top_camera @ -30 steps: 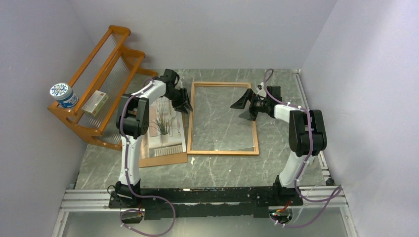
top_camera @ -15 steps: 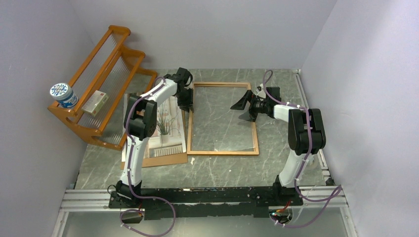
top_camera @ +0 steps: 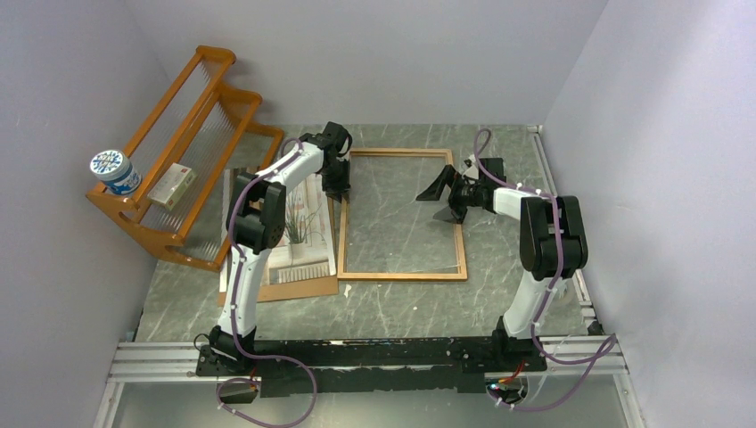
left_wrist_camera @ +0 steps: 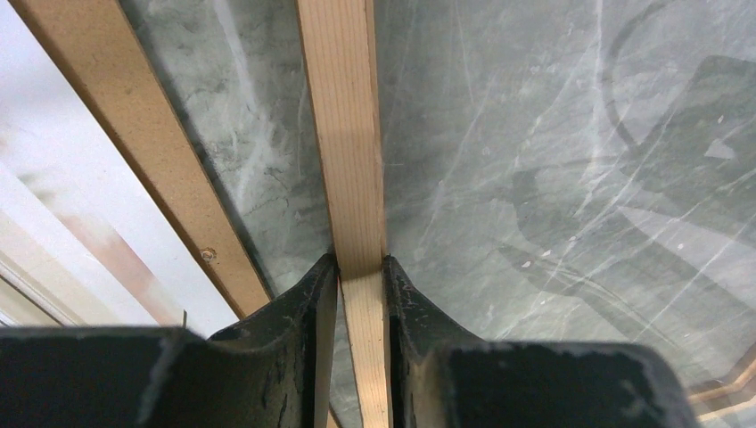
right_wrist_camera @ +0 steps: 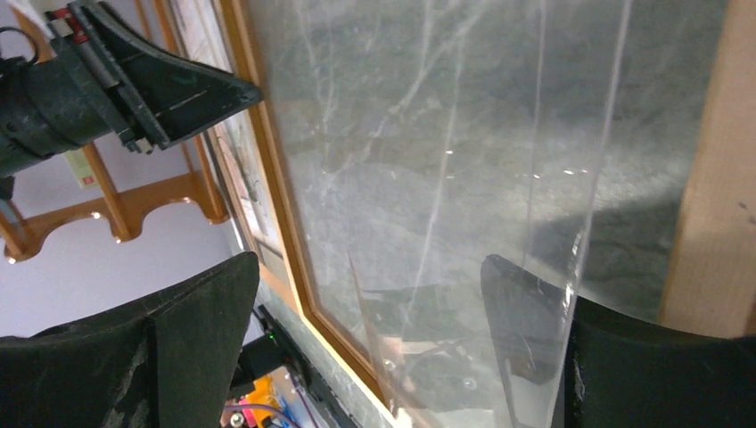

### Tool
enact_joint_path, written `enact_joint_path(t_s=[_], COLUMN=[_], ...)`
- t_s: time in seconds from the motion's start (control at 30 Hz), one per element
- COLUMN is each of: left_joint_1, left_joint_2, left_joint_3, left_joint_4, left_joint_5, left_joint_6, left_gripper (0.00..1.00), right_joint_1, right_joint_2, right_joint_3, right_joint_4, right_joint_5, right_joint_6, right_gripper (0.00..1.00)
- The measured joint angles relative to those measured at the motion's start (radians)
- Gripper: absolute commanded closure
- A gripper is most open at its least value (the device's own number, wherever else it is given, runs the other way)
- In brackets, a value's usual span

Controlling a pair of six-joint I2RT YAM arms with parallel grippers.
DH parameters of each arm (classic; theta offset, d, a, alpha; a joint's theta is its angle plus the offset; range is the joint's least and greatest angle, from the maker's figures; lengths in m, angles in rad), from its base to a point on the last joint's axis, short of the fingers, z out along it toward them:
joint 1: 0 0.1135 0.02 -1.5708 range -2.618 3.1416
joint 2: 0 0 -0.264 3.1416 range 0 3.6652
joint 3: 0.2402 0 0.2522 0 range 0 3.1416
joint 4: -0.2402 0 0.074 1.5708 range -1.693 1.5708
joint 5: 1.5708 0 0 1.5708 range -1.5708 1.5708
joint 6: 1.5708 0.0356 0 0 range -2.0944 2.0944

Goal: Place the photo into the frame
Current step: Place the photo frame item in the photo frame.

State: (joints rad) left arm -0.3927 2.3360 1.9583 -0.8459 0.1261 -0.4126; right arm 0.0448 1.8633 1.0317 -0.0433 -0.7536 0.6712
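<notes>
- Far left, an orange wooden shelf rack point(top_camera: 178, 152) leans against the wall, with a round blue-and-white tin point(top_camera: 114, 171) and a small flat box point(top_camera: 172, 185) sitting on it.
- Next to it, the big paper print of a spiky potted plant point(top_camera: 299, 234) lies flat on a plain brown backing board point(top_camera: 294, 287). Both are on the grey marbled bench point(top_camera: 392, 308), just left of the frame and not inside it.
- The left tool point(top_camera: 336, 187) is down at the thin orange-brown wooden picture frame point(top_camera: 401, 275). The left wrist cam shows the left tool point(left_wrist_camera: 359, 263) pinching that frame's left rail point(left_wrist_camera: 343, 134), one finger on each side.
- The frame lies flat mid-bench with a clear pane point(right_wrist_camera: 464, 178) in it.
- The right tool point(top_camera: 439, 198) sits over the frame's right half, fingers point(right_wrist_camera: 196, 330) spread wide, gripping nothing I can see.
</notes>
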Motion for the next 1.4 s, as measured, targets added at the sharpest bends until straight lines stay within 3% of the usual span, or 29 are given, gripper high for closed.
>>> enact_joint_path(t_s=[0.3, 0.43, 0.57, 0.9, 1.17, 1.4], left_joint_1=[0.0, 0.001, 0.003, 0.026, 0.066, 0.08], left_joint_2=[0.0, 0.0, 0.001, -0.001, -0.039, -0.137], left_joint_3=[0.0, 0.0, -0.001, -0.002, -0.061, -0.144], left_joint_4=[0.0, 0.001, 0.001, 0.01, 0.027, 0.051], left_joint_5=[0.002, 0.01, 0.028, 0.113, 0.191, 0.231], left_joint_6=[0.0, 0.002, 0.006, -0.003, -0.027, -0.037], left_gripper=[0.75, 0.68, 0.55, 0.38, 0.26, 0.21], right_joint_1=[-0.094, -0.126, -0.127, -0.126, -0.091, 0.037], right_joint_2=[-0.122, -0.193, -0.215, -0.214, -0.224, -0.354], right_joint_3=[0.002, 0.001, -0.005, -0.033, -0.049, -0.141], right_joint_4=[-0.134, -0.177, -0.198, -0.245, -0.324, -0.488], right_joint_5=[0.184, 0.307, 0.388, 0.436, 0.47, 0.547], right_joint_6=[-0.033, -0.049, -0.055, -0.055, -0.078, -0.076], right_gripper=[0.01, 0.01, 0.01, 0.05, 0.2, 0.38])
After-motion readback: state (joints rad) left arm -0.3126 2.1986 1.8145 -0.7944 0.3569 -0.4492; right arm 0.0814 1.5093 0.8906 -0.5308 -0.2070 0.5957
